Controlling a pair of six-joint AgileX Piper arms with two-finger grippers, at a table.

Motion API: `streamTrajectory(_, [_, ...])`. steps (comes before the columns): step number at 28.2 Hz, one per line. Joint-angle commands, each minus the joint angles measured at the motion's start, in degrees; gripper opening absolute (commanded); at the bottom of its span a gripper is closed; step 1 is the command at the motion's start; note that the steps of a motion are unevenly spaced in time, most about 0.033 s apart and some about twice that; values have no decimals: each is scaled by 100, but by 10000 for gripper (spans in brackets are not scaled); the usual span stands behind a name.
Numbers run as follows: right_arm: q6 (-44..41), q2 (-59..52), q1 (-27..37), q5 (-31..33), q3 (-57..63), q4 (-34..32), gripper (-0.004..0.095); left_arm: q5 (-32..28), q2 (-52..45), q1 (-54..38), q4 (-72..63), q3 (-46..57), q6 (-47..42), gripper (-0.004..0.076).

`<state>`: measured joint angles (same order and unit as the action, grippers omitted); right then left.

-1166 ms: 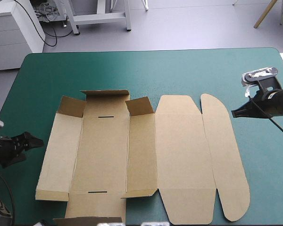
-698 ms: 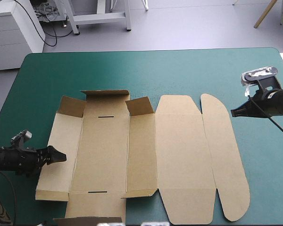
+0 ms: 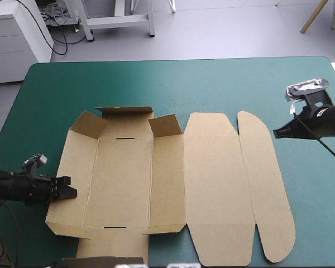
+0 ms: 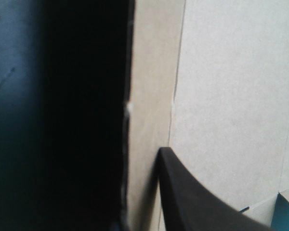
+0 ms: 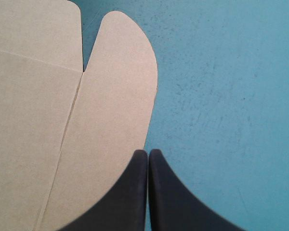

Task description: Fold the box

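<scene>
Box (image 3: 212,184): cut brown sheet, spread across the middle of the teal-green cover (image 3: 212,84), nearer the table's near edge than the far one. Mostly flat. Lid panel and rounded flap lying flat on the right side. Far corner flaps (image 3: 166,125) tipped up; left wall panel lifted off the table along its outer edge.

Left gripper (image 3: 67,187): at that lifted outer edge, low on the table's left side. Nearly closed over the panel, board pinched between. In the left wrist view, one black finger (image 4: 192,202) lying on top of the board (image 4: 231,96), the sheet's edge running just beside it; the other finger lost in the dark below the edge.

Right gripper (image 3: 277,134): well apart from the left one, at the table's right side, just beside the rounded flap's edge (image 5: 125,72). Fingers pressed together into one point (image 5: 148,159), holding nothing, over bare cover (image 5: 221,96). Contact with the flap: none.
</scene>
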<state>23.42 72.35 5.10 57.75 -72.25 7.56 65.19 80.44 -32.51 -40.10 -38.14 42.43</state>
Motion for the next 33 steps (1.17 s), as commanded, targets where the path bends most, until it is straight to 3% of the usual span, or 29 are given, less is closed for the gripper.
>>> streamTrajectory(1, [13,-164,39,-243,-148,49,-14,141,-130,39,-259,-208,302,34])
streamTrajectory(4, [-23,-164,39,-246,-148,49,-14,249,-130,39,-595,-208,1224,-10])
streamTrajectory(8, [-23,-164,39,-338,-148,59,-14,263,-130,262,-658,-385,1439,-10])
streamTrajectory(16, [-23,-302,39,-708,-172,279,-14,-86,-130,1808,48,-1774,871,-10])
streamTrajectory(23, [-23,-604,39,-984,-172,399,-14,-610,-42,3331,1678,-3614,357,-10])
streamTrajectory(29, [-23,-931,39,-1068,-172,514,-14,-759,251,4376,2590,-4803,348,-10])
streamTrajectory(33, [-23,-1110,39,-1068,-172,551,-14,-1234,423,5147,3145,-5062,599,-10])
